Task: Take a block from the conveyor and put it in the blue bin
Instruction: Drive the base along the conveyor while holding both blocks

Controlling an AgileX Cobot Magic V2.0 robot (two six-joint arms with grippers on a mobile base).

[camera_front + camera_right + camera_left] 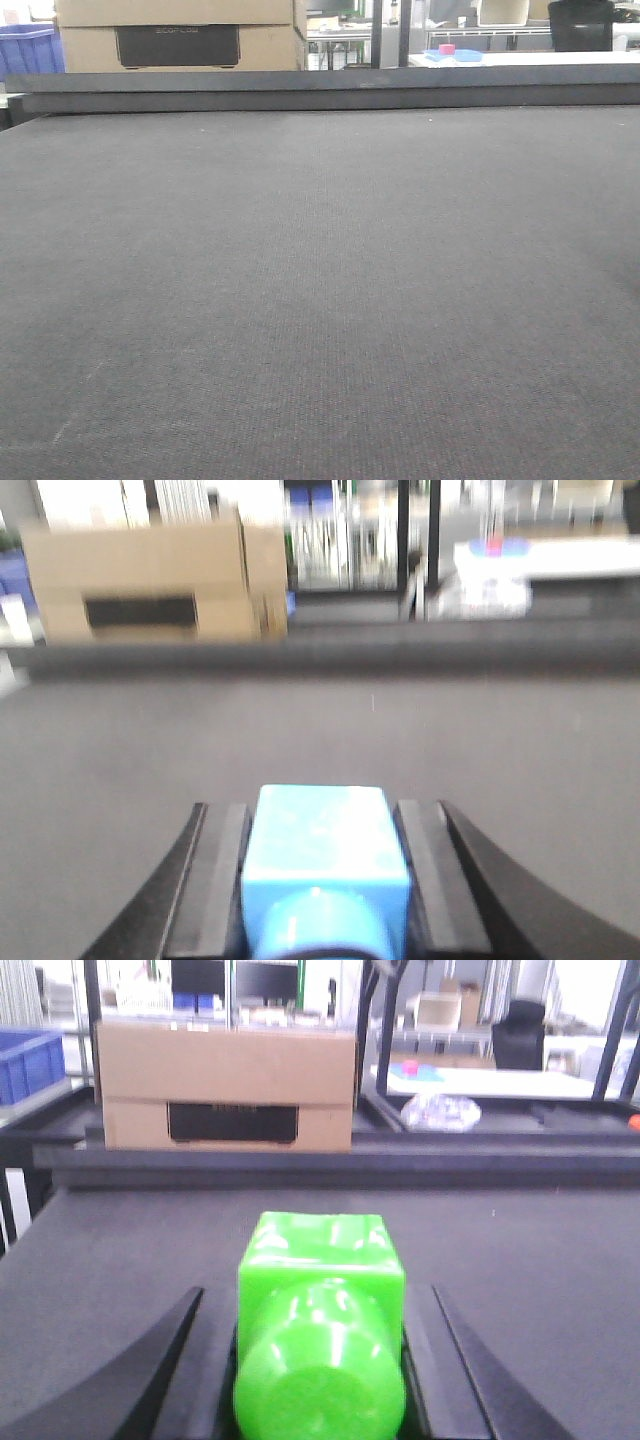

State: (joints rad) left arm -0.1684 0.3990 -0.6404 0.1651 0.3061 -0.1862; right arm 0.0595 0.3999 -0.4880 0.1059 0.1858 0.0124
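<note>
**A:** Where's the block?

**B:** There are two, both in hand. The green block [318, 1250] is pinched in the left gripper [318, 1300] and the blue block [322, 840] in the right gripper [322, 812]. The fingers press on both sides of each one.

**A:** Long axis?

**B:** The green one runs straight ahead between the fingers, round stub toward the camera, square end toward the bench's far edge. The blue one looks the same but blurrier.

**A:** And the bin?

**B:** One blue bin [25, 1060], past the rail [320, 95] off the far left corner, left of the cardboard box [228, 1085]. That puts it ahead and to the left of the left gripper. The left arm looks nearer, my call. The right wrist view is blurred but shows a sliver of the bin at the far left edge.

**A:** Anything loose on the conveyor [320, 300]?

**B:** No block there in the front view. Count: two blocks, one bin, one box.
</note>
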